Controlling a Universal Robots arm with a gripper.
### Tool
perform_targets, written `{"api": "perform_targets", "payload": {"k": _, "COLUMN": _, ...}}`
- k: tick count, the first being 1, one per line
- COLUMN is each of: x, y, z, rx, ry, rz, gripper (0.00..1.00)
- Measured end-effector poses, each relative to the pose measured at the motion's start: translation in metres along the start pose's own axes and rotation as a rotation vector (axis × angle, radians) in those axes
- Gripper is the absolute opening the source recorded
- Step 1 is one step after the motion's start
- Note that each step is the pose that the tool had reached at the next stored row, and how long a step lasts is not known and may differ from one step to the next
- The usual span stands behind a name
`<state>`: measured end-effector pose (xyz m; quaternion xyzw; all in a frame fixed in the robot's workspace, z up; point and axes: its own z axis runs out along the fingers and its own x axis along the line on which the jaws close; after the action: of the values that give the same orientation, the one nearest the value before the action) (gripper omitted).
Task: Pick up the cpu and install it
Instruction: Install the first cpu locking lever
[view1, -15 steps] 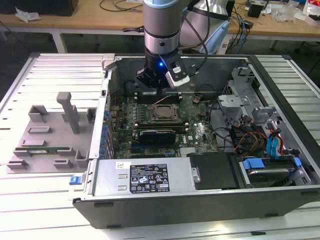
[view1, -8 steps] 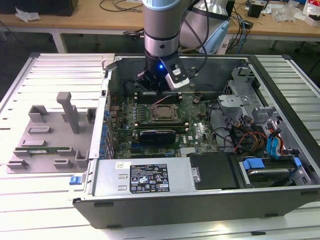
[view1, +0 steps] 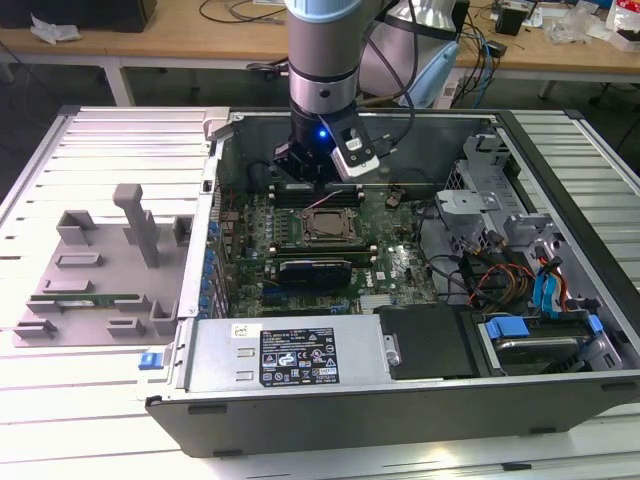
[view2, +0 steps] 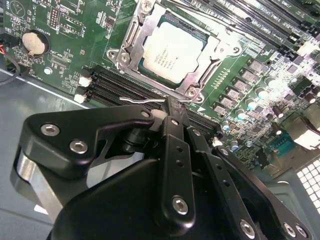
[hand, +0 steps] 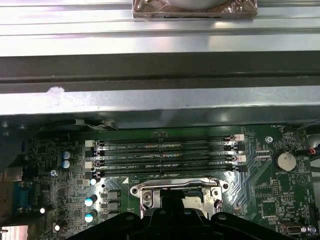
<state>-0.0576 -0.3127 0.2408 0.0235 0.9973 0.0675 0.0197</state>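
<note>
1. On the slatted metal table (view1: 60, 400), an open computer case (view1: 400, 400) is laid on its side, with a grey moulded parts tray (view1: 90, 270) set beside it toward the exterior view's left.
2. Inside the case, the green motherboard (view1: 385, 265) is exposed, and the arm (view1: 322, 60) is seen reaching straight down over its far part.
3. Near the far edge of the board, four dark memory slots (hand: 165, 157) are laid parallel to one another; in the first wrist view they run alongside one edge of the socket frame (hand: 175, 187).
4. In the second wrist view, the socket (view2: 167, 50) is seen with its metal frame around the cpu (view2: 170, 47), which is already seated flat in the recess with its silvery plate facing up.
5. The gripper (view2: 171, 102) is held just off one edge of the socket, over the slots in the second wrist view, so the cpu lies ahead of the fingertips and is not touched by them.
6. The fingers (view2: 175, 107) are seen drawn together in the second wrist view, with no gap visible and nothing held between them.
7. A thin wire lever (view2: 142, 101) is seen sticking up just beside the fingertips, angled away from the near edge of the socket; contact with it cannot be told.
8. The chip is square, so no long axis is offered.
</note>
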Motion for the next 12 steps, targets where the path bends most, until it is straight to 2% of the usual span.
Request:
{"api": "perform_targets", "payload": {"k": 7, "x": -0.0033, "y": 0.001, "z": 0.0019, "rx": 0.0002, "ry": -0.0002, "rz": 0.002, "gripper": 0.11}}
{"api": "perform_targets", "payload": {"k": 12, "x": -0.0036, "y": 0.0027, "z": 0.0051, "rx": 0.002, "ry": -0.0075, "rz": 0.055, "gripper": 0.11}}
